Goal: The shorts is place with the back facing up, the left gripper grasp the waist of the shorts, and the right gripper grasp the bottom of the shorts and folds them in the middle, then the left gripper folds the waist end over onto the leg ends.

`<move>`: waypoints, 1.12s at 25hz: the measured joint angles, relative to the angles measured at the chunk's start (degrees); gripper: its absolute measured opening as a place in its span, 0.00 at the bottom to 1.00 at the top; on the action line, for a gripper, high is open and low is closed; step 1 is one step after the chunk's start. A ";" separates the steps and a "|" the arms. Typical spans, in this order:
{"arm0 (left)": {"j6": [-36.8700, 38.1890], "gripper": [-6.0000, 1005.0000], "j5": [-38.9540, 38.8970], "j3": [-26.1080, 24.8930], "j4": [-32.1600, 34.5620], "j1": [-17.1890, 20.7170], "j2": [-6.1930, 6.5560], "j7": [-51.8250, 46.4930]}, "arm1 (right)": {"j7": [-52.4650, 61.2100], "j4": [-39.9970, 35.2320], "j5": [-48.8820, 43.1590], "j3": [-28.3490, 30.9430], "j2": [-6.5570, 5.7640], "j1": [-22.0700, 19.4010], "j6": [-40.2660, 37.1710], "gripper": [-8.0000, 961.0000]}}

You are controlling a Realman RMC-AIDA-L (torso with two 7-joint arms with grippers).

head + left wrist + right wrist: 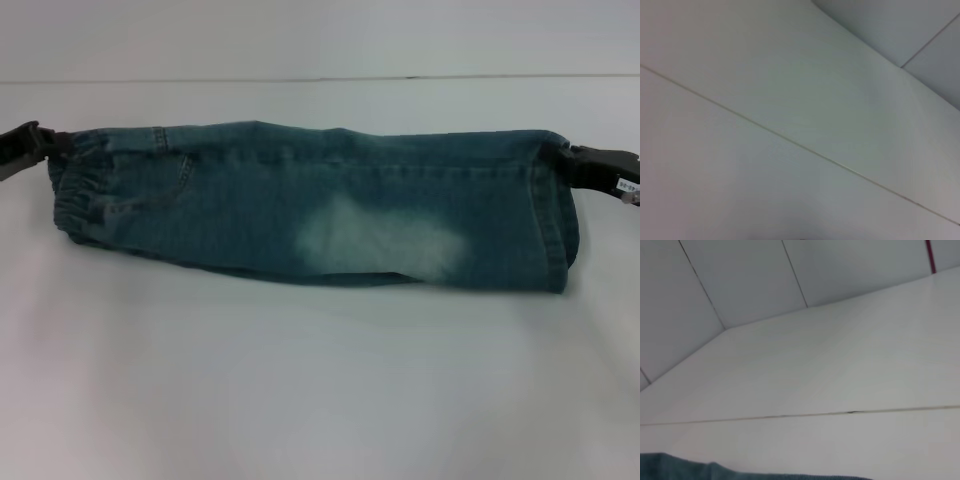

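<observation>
Three cameras: one high on the head, one on each wrist.

The head view looks forward and down at the white surface (320, 400) from fairly near, the shorts (320, 205) spanning mid-frame. Both wrist views skim low over that surface toward the walls; the right one shares only a strip of denim at its lower left edge.

You're looking at a bare test bench, more lab or robot workcell than home: a plain white table (320, 400) with a thin seam, and pale panelled walls (740, 275) with dark joint lines behind it.
</observation>
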 joint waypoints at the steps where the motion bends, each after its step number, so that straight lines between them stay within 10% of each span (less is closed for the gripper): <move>1: -0.20 0.06 -0.16 0.00 -0.05 0.01 -0.19 0.67 | -0.24 0.20 0.02 -0.02 0.07 0.19 0.34 0.01; 28: -1.21 0.06 -4.34 2.04 -1.31 0.79 -1.73 11.62 | -3.61 2.93 1.57 -0.74 0.12 3.60 7.76 0.03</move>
